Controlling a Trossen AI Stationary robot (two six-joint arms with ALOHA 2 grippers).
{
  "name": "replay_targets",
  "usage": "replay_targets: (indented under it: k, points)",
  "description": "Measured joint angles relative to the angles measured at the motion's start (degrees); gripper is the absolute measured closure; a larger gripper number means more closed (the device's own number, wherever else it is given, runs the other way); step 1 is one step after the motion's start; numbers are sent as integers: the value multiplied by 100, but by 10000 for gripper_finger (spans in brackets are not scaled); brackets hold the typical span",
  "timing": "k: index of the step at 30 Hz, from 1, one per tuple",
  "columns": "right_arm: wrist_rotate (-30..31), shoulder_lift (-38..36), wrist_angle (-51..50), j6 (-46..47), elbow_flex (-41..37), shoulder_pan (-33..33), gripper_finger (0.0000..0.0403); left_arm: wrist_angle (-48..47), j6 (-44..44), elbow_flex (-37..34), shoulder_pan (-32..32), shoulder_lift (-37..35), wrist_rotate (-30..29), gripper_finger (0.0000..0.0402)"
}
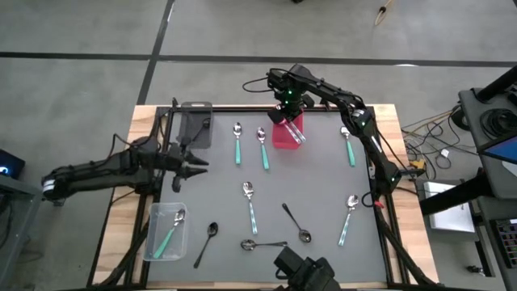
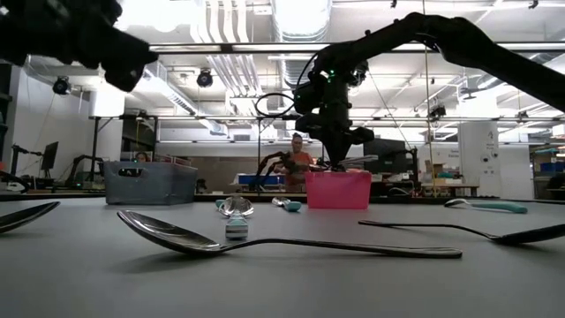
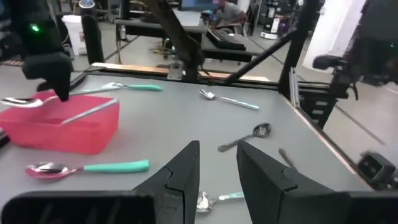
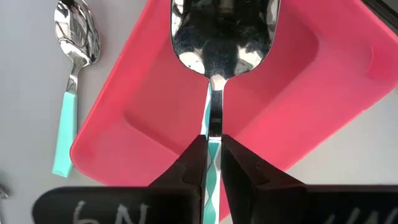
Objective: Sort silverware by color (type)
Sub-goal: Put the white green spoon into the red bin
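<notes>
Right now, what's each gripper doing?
Left gripper: open, empty, over the mat.
Right gripper: shut on a light-blue-handled spoon above the red bin.

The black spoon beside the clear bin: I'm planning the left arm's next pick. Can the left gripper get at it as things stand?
Probably yes. The left gripper hangs with open, empty jaws, and the black spoon lies alone on bare mat beside the clear bin, with nothing between. The right gripper is busy over the red bin.

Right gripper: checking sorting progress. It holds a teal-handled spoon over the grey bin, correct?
Not quite. The right gripper does hold the teal-handled spoon, but over the red bin, not the grey one, as the right wrist view shows.
</notes>
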Motion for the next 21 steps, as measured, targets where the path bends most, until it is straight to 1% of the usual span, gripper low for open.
replay_targets:
  k: [9, 16, 21]
  points:
    - [0, 0, 4, 13, 0, 0, 375, 646, -132, -831, 2, -609, -1, 312]
    - [0, 0, 18, 15, 0, 2, 375, 675, -438, -1082, 2, -928, -40, 313]
    - [3, 0, 116, 15, 0, 2, 375, 666, -532, -1151, 2, -999, -56, 312]
